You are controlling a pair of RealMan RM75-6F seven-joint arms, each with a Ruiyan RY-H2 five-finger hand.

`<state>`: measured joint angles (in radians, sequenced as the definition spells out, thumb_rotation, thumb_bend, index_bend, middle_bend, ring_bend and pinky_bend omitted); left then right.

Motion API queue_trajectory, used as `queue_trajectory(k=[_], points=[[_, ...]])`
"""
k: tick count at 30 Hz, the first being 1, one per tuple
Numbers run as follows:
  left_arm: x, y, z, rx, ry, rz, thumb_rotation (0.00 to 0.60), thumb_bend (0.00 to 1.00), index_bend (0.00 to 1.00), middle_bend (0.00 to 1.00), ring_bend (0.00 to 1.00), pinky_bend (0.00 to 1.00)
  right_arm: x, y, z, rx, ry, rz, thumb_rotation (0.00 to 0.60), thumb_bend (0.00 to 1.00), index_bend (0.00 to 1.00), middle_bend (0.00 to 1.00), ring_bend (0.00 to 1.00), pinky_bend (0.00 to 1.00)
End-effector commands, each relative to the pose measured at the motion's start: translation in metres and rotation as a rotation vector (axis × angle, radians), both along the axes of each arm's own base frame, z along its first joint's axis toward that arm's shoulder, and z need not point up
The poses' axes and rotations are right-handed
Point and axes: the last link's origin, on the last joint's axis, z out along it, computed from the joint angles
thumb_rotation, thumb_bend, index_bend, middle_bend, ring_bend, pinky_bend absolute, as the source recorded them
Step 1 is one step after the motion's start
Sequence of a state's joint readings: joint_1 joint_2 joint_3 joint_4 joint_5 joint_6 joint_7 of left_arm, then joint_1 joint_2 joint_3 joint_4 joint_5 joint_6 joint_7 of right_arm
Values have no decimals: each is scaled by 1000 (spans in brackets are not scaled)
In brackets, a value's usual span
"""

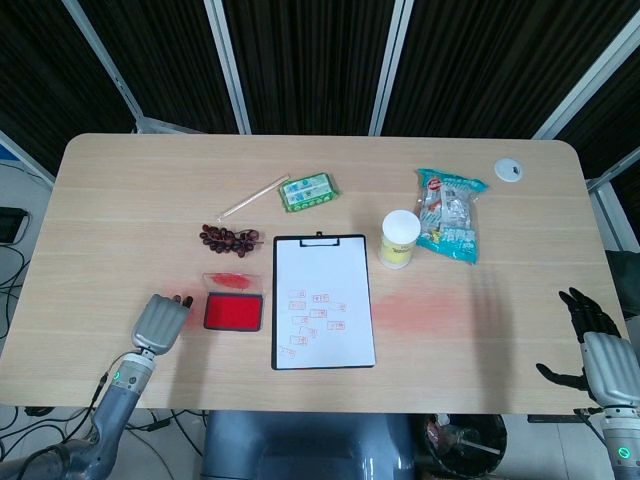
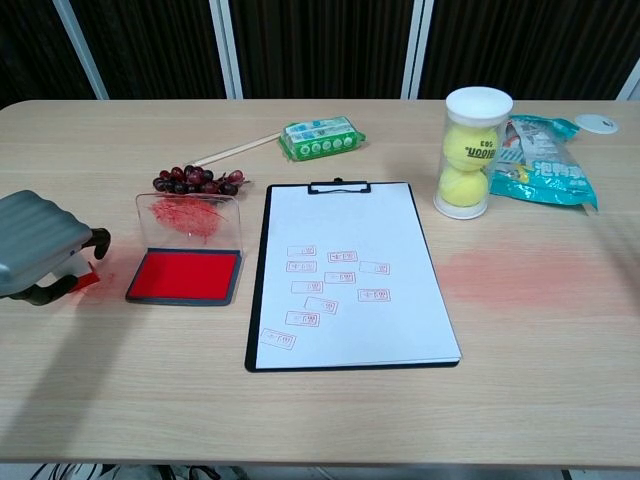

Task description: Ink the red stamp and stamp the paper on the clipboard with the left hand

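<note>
Down low, left robot hand (image 2: 38, 245) curls around red stamp (image 2: 88, 277)

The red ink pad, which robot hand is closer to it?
Left. The left hand sits just left of the ink pad; the right hand is far off at the table's right edge.

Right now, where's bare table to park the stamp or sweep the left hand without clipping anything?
Free: the near strip in front of the ink pad and clipboard, and the wide patch right of the clipboard, in front of the ball tube. Crowded: behind the pad, where grapes, chopstick and green packet cluster. The left hand sits just left of the pad.
</note>
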<state>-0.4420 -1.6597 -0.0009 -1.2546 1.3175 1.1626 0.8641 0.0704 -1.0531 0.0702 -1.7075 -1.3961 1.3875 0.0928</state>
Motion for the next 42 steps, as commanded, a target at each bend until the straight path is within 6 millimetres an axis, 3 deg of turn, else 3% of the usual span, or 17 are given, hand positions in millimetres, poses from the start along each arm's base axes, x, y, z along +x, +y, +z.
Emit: queue_trajectory(k=[1, 26, 36, 39, 42], points=[[0, 1, 1, 2, 0, -1, 600, 382, 349, 518, 948, 1000, 0, 0, 0, 0, 0, 0, 600, 141, 0, 0, 0, 135], [-3, 2, 9, 13, 9, 6, 600, 311, 296, 448, 947, 1000, 1, 0, 0, 0, -3, 1, 600, 142, 0, 0, 0, 135], [3, 1, 25, 47, -26, -22, 600, 148, 226, 375, 937, 1000, 0, 0, 0, -1, -1, -1, 600, 142, 0, 0, 0, 135], [8, -3, 41, 71, -73, -39, 600, 133, 198, 334, 895, 989, 0, 0, 0, -1, 1, 1, 600, 142, 0, 0, 0, 135], [11, -12, 58, 92, -136, -51, 600, 130, 143, 231, 715, 846, 0, 1, 0, -2, 6, 4, 600, 142, 0, 0, 0, 135]])
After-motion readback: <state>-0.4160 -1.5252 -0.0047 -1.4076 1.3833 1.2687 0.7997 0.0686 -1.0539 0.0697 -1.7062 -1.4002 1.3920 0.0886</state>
